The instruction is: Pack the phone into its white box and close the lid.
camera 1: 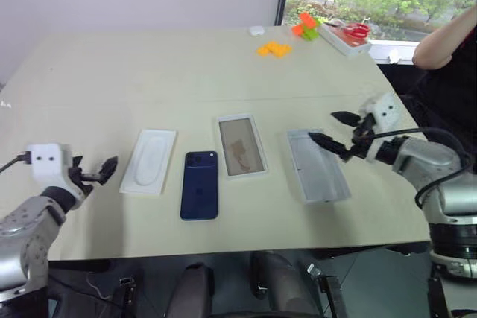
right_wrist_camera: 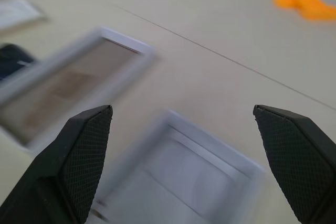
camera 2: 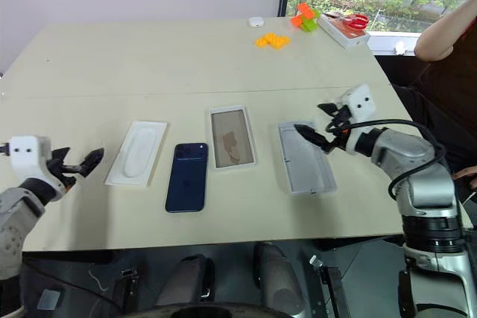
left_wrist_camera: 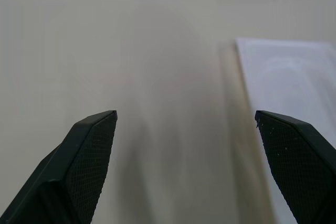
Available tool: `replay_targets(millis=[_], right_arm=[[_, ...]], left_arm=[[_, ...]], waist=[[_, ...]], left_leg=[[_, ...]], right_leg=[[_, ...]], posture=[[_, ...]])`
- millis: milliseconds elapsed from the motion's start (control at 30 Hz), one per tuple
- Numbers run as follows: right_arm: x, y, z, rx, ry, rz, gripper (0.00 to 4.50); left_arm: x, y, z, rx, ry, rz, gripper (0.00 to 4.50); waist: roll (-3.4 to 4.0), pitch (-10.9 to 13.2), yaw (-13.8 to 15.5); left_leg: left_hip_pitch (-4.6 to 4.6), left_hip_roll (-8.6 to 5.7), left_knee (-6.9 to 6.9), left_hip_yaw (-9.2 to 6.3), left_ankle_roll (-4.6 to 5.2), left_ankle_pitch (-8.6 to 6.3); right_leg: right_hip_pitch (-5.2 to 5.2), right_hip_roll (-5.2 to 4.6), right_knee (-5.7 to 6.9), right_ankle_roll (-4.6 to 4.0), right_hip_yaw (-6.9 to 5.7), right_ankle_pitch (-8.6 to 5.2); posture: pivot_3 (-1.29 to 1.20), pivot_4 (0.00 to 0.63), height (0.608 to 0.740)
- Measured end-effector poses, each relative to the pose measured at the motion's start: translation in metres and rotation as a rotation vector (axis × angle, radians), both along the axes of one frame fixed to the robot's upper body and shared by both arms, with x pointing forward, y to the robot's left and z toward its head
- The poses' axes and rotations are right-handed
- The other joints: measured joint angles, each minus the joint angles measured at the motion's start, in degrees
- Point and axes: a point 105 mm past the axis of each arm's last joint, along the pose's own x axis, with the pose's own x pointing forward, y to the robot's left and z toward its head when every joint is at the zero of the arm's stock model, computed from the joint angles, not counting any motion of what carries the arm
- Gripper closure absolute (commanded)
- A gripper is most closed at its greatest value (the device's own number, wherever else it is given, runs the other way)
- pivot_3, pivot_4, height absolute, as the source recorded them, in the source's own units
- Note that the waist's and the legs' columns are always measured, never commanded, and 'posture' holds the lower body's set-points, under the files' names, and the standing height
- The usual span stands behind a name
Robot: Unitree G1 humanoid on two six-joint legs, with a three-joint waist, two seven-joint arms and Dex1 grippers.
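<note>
The dark blue phone [camera 1: 200,184] lies flat near the table's front edge, camera corner away from me. Just right of it and a little farther back sits the white box [camera 1: 241,145], its tan floor showing. The lid [camera 1: 318,165] lies further right, pale inside facing up. My right gripper [camera 1: 323,126] hovers open over the lid's far end, nothing between its fingers; the right wrist view shows the lid [right_wrist_camera: 184,182] below and the box [right_wrist_camera: 68,87] beside it. My left gripper [camera 1: 100,173] stands open and empty at the left, short of a white insert [camera 1: 149,160].
Orange blocks [camera 1: 273,48], red and green blocks [camera 1: 305,26], a small white object [camera 1: 256,30] and a white tray with red scissors [camera 1: 346,35] sit at the far right of the table. A person's arm [camera 1: 447,42] reaches in at the right edge.
</note>
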Motion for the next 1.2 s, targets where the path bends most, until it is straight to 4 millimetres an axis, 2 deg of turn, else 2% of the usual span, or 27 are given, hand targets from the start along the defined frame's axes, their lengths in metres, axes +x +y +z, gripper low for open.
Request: replay_targets(millis=[100, 267, 467, 733, 833, 933, 1067, 1200], right_arm=[[-0.01, 0.026, 0.0, -0.03, -0.019, 0.098, 0.0], [-0.032, 0.065, -0.005, -0.027, -0.018, 0.232, 0.0], [-0.045, 0.072, -0.018, -0.027, 0.037, 0.259, 0.0], [-0.052, 0.076, -0.016, -0.028, 0.043, 0.29, 0.0], [-0.055, 0.078, -0.016, -0.03, 0.043, 0.306, 0.0], [-0.056, 0.081, -0.019, -0.033, 0.051, 0.319, 0.0], [-0.058, 0.084, -0.021, -0.035, 0.055, 0.335, 0.0], [-0.059, 0.086, -0.021, -0.036, 0.053, 0.342, 0.0]], left_arm=[[-0.001, -0.015, -0.002, -0.094, 0.034, -0.048, 0.07], [-0.011, -0.024, -0.01, -0.245, 0.155, -0.071, 0.07], [-0.022, -0.024, -0.017, -0.31, 0.345, -0.096, 0.07], [-0.023, -0.042, -0.015, -0.392, 0.406, -0.179, 0.07], [-0.023, -0.044, -0.015, -0.397, 0.416, -0.18, 0.82], [-0.024, -0.045, -0.019, -0.415, 0.431, -0.175, 2.11], [-0.024, -0.044, -0.024, -0.447, 0.437, -0.153, 4.07], [-0.022, -0.035, -0.019, -0.492, 0.385, -0.107, 4.07]], waist=[[0.01, 0.0, 0.0], [0.0, 0.0, 0.0], [-0.05, 0.0, 0.2], [-0.03, -0.1, 0.2], [-0.03, -0.1, 0.2], [-0.03, -0.1, 0.2], [-0.04, -0.1, 0.2], [-0.05, -0.1, 0.1]], left_leg=[[-0.01, 0.02, 0.0, 0.0, 0.0, 0.0], [-0.04, 0.0, 0.0, -0.01, 0.0, 0.0], [0.03, -0.08, 0.05, -0.03, 0.0, 0.0], [0.04, -0.13, 0.04, -0.03, -0.01, 0.01], [0.05, -0.14, 0.05, -0.03, -0.01, 0.01], [0.04, -0.15, 0.04, -0.02, -0.02, 0.01], [0.04, -0.15, 0.05, -0.03, -0.02, 0.01], [0.06, -0.14, 0.05, -0.03, -0.02, 0.01]], right_leg=[[0.0, -0.03, 0.0, 0.07, 0.0, 0.04], [-0.01, -0.07, -0.02, 0.1, 0.0, 0.05], [0.07, -0.1, -0.01, -0.11, -0.01, -0.07], [0.08, -0.1, -0.01, -0.12, 0.0, -0.07], [0.08, -0.1, -0.01, -0.12, 0.0, -0.07], [0.08, -0.11, -0.01, -0.12, 0.01, -0.07], [0.08, -0.11, -0.01, -0.12, 0.0, -0.07], [0.08, -0.09, 0.0, -0.13, 0.0, -0.07]], posture=[[0.0, 0.15, 0.74], [0.0, 0.15, 0.74], [0.0, 0.15, 0.74], [0.0, 0.15, 0.74], [0.0, 0.15, 0.74], [0.0, 0.15, 0.74], [0.0, 0.15, 0.74], [0.0, 0.15, 0.74]])
